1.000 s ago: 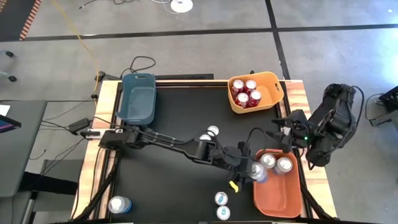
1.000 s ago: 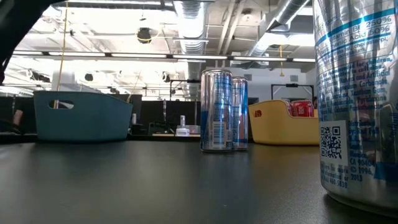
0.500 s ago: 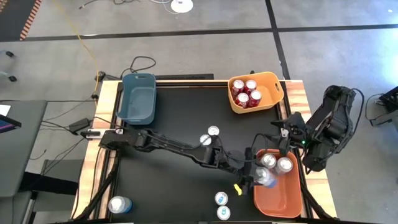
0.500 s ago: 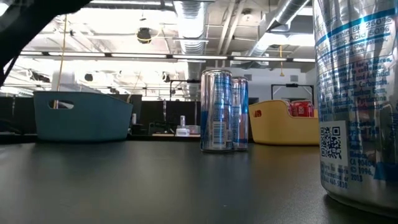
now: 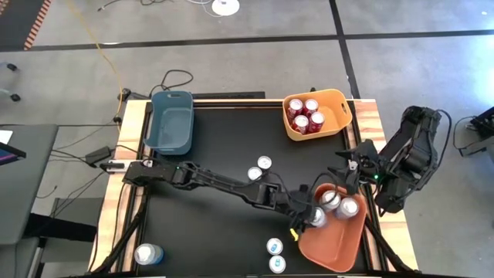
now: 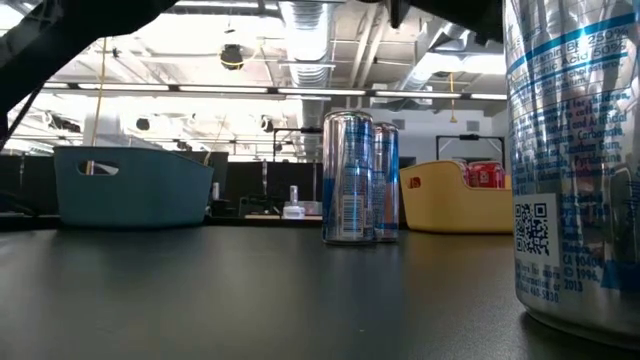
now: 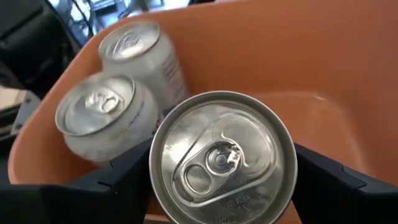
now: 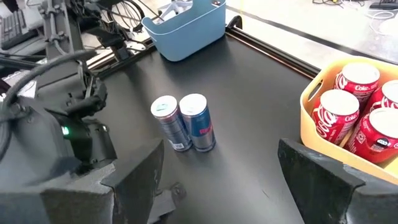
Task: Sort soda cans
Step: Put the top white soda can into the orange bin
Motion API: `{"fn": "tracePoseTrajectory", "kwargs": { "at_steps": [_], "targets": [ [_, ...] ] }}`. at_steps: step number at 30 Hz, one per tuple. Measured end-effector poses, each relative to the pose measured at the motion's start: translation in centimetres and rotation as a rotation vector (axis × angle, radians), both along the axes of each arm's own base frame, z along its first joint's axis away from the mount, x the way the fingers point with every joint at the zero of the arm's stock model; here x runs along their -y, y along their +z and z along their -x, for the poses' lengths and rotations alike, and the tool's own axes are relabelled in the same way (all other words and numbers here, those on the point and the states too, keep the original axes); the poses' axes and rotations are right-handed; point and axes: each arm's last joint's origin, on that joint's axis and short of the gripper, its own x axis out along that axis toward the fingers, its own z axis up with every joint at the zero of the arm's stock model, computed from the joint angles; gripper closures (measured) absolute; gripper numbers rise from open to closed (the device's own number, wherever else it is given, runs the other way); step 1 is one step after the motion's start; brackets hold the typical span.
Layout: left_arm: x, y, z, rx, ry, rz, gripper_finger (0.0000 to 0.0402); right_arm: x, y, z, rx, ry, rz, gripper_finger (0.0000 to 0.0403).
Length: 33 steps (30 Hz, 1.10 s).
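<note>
A: What's in the bins?

B: The yellow bin [image 5: 318, 116] at the far right corner of the table [image 5: 216, 147] holds four red cans [image 5: 305, 114], standing upright and packed together. The blue bin [image 5: 170, 120] at the far left corner shows only its bare floor from above.

A: And the orange one?

B: The orange bin [image 5: 333, 239] sits at the near right side, skewed to the table edge. Two silver cans [image 7: 115, 106] stand side by side inside it, against one wall, touching each other.

A: Is the left arm in there?

B: Yes. The left gripper [image 5: 316, 217] reaches across the table to the orange bin's rim. Its fingers sit wide apart, one on each side of a third silver can [image 7: 222, 157], clamping it upright. In the left wrist view that can is over the bin's floor, just beside the other two.

A: The right arm?

B: The right gripper [image 5: 349, 168] waits at the right edge, just beyond the orange bin. Its fingers are spread wide with nothing between them.

A: Any cans outside the bins?

B: Two blue cans [image 8: 185, 122] stand touching each other mid-table. Two more blue cans [image 5: 275, 255] stand at the near edge, left of the orange bin. Another can [image 5: 148, 254] stands alone at the near left corner.
</note>
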Motion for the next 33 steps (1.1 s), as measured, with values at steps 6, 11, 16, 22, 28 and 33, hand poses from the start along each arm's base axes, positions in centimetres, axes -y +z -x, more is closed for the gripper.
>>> {"fn": "tracePoseTrajectory", "kwargs": {
  "at_steps": [6,11,16,22,28,33],
  "targets": [
    [-0.10,0.20,0.30,-0.029,0.008,-0.029,0.0102,-0.20,-0.10,-0.14,-0.006,0.000,0.007,0.0070],
    [-0.14,-0.16,0.48,-0.068,0.004,-0.046,0.0101,-0.21,-0.10,-0.14,-0.006,0.000,0.007,0.0070],
    [-0.15,-0.29,0.56,-0.084,-0.003,-0.049,0.0093,-0.21,-0.10,-0.14,-0.006,0.000,0.006,0.0070],
    [-0.09,-0.27,0.46,-0.071,-0.047,-0.042,0.0050,-0.29,-0.09,-0.19,-0.002,0.000,-0.005,0.0070],
    [-0.56,-0.46,0.19,-0.060,-0.030,-0.039,0.0008,-0.32,-0.08,-0.21,0.000,0.000,-0.008,0.0070],
    [-0.86,-0.24,0.17,-0.050,0.012,-0.067,0.0004,-0.92,-0.36,-0.62,-0.015,0.011,0.041,0.0070]
  ]
}}
